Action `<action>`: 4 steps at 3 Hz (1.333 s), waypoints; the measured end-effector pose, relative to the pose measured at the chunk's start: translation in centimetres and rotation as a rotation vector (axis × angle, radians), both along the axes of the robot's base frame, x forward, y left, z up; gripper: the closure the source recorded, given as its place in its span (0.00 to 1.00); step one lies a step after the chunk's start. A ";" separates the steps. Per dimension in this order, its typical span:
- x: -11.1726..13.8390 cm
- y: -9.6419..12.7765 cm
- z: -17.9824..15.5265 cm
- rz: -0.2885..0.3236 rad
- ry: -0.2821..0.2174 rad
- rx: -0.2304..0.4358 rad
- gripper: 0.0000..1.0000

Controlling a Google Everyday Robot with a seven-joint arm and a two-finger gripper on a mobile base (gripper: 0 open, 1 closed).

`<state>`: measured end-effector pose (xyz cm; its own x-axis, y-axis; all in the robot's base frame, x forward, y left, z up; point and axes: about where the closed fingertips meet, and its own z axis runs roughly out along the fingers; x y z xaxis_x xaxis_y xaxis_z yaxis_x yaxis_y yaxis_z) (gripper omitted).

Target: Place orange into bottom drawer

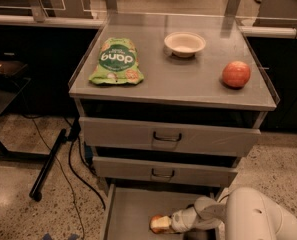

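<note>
The bottom drawer point(130, 209) is pulled open at the foot of the grey cabinet and shows a flat grey floor. The orange point(156, 224) is inside it, low over the floor near the front middle. My gripper point(164, 224) reaches into the drawer from the right and is closed around the orange, partly covering its right side. My white arm point(255, 216) fills the lower right corner.
On the cabinet top point(188, 84) lie a green snack bag point(116, 61), a white bowl point(184, 44) and a red apple point(236, 74). The two upper drawers point(167, 136) point(162, 174) are shut. A black pole and cables point(50, 164) lie on the floor at left.
</note>
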<state>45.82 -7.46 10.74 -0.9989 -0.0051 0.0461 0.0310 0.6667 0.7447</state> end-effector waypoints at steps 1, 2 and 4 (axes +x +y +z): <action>0.0 0.0 0.0 0.000 0.000 0.000 0.81; 0.0 0.0 0.0 0.000 0.000 0.000 0.58; 0.0 0.0 0.0 0.000 0.000 0.000 0.11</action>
